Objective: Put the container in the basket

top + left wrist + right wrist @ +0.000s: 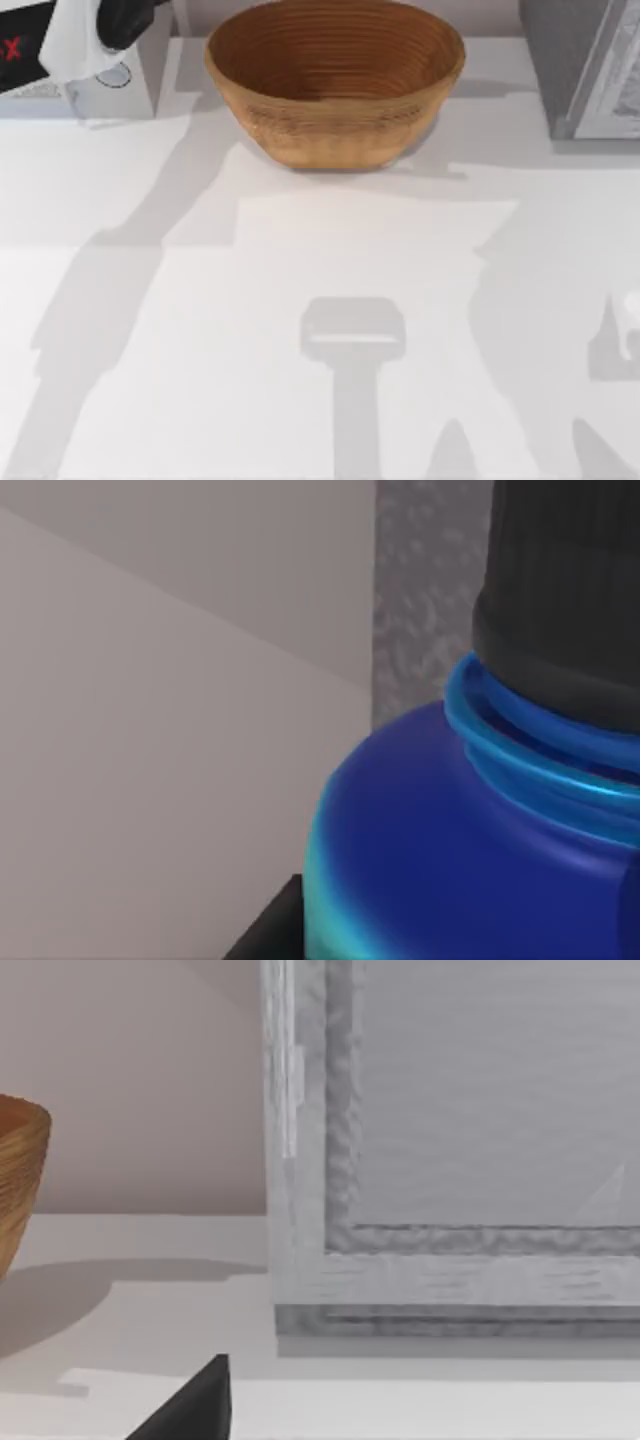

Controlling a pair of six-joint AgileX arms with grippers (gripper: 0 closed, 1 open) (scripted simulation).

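The container (450, 850) sits very close in the left wrist view, with a dark blue shoulder, a turquoise patch lower down and a black ribbed cap (570, 590). One dark fingertip (268, 932) lies against its side, and my left gripper (118, 35) is shut on it at the table's far left corner, left of the basket. The golden-brown wicker basket (335, 85) stands upright at the back centre, its rim also in the right wrist view (18, 1185). My right arm (628, 325) is parked at the right edge; a dark fingertip (190, 1410) shows.
A grey framed box (585, 65) stands at the back right, close in front of the right wrist camera (450, 1160). A white box sits at the back left under my left arm. Arm shadows cross the white table (320, 300).
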